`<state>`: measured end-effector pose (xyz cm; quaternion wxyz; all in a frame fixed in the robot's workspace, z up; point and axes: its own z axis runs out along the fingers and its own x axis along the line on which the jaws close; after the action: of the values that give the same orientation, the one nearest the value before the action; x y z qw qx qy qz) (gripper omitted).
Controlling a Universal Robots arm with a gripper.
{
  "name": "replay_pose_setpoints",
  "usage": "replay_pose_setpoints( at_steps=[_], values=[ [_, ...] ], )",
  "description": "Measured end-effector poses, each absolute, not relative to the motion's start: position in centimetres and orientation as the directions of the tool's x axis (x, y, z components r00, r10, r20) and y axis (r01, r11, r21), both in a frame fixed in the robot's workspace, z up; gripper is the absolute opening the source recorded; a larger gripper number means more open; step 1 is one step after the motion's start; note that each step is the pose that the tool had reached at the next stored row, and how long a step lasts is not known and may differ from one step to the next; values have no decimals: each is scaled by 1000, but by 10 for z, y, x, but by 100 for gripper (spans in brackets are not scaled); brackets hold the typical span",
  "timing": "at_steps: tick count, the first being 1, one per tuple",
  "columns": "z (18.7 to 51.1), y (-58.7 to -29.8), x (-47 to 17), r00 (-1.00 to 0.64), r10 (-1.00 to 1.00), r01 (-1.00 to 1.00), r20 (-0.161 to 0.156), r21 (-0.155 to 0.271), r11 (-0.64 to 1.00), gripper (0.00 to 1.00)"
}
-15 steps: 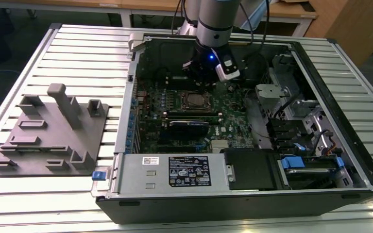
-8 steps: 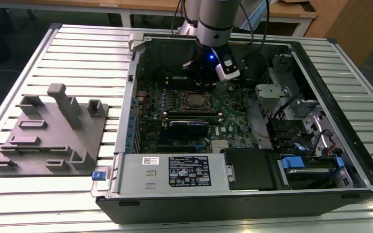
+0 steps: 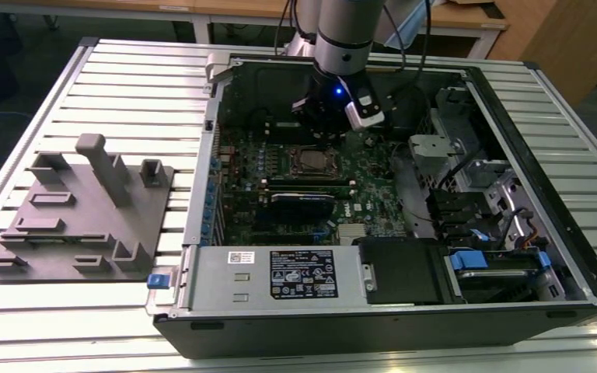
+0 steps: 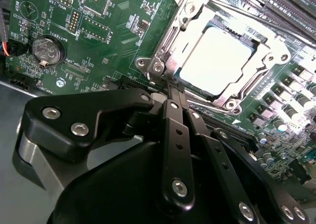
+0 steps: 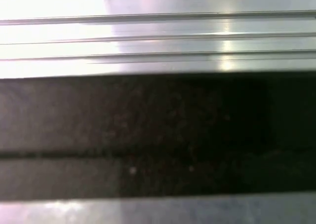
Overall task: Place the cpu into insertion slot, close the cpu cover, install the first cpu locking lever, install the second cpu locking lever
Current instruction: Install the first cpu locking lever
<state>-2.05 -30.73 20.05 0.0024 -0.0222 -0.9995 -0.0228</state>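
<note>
cpu (image 4: 217,56) seated in the insertion slot (image 4: 219,23), mid-frame in the exterior view, with the cpu cover (image 4: 174,36) down around it. Gripper (image 4: 169,88) fingers (image 4: 176,135) are pressed together, tips at the cover's corner, probably to press, not grasp.

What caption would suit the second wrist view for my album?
Gripper poised at a corner of the closed cpu cover, cpu seated beneath.
</note>
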Motion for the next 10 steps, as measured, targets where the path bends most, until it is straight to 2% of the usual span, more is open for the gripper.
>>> replay_pose_setpoints(
  at_steps=[10],
  values=[
    [201,-307,-21,-999,44,45,6,40,998,10]
  ],
)
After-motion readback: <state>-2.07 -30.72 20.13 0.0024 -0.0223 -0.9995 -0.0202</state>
